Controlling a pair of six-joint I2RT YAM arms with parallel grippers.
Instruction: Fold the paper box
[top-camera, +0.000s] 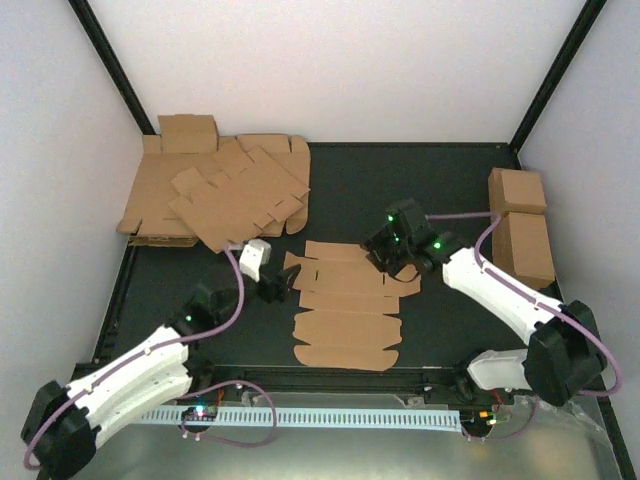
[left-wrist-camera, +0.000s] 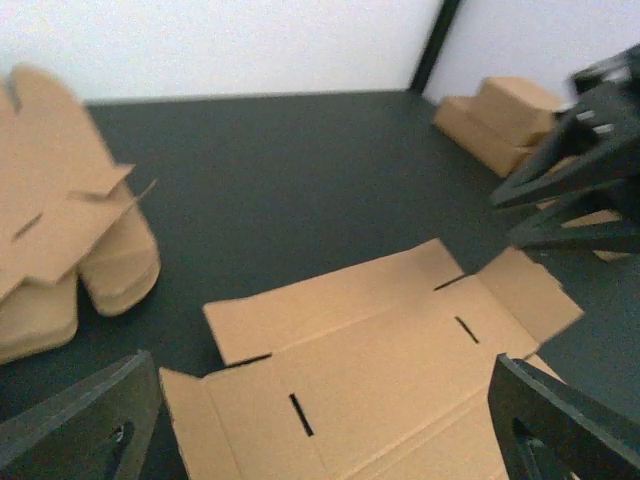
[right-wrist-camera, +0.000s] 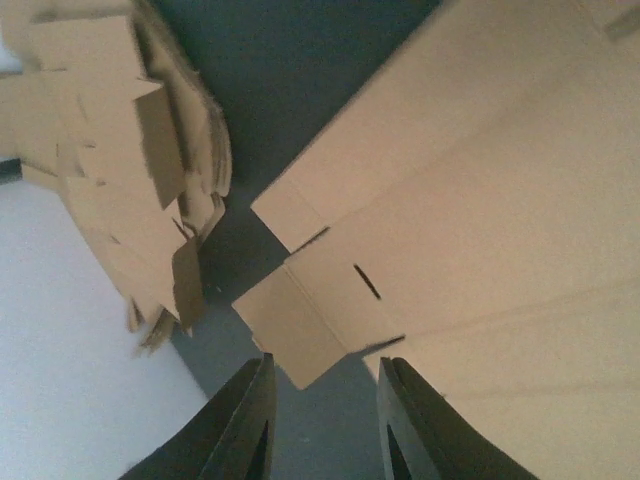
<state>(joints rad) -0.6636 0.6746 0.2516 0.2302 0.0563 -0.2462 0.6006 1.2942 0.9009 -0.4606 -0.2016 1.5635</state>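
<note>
Overhead, the box (top-camera: 345, 305) lies flat and unfolded on the table (top-camera: 430, 190), spanning the gap between the two pincers. The left pincer (left-wrist-camera: 320, 362) stands at the box's left edge with its jaws wide apart and nothing between them. In its wrist view the two dark fingers (left-wrist-camera: 85, 425) frame the lower corners, and the slotted panels and end flaps of the box spread below and ahead of them. The right pincer (right-wrist-camera: 325, 375) hangs over the far right end of the box, tilted down toward it. Its jaws are narrowly parted with dark table showing in the gap. The corner of a small side flap (right-wrist-camera: 290, 335) reaches just ahead of the fingertips, beside a short slot, and the jaws do not close on it. Whether either fingertip touches the cardboard cannot be told. The heap (top-camera: 215, 195) of loose cardboard sheets lies ahead and to the left of the left pincer, only a small gap from the box, and appears as a ragged stack at the upper left in the right wrist view. Two cuboids (top-camera: 520, 220) stand against the table's right edge, behind and to the right of the right pincer, one just beyond the other. From the left wrist they are seen past the right pincer's fingers.
</note>
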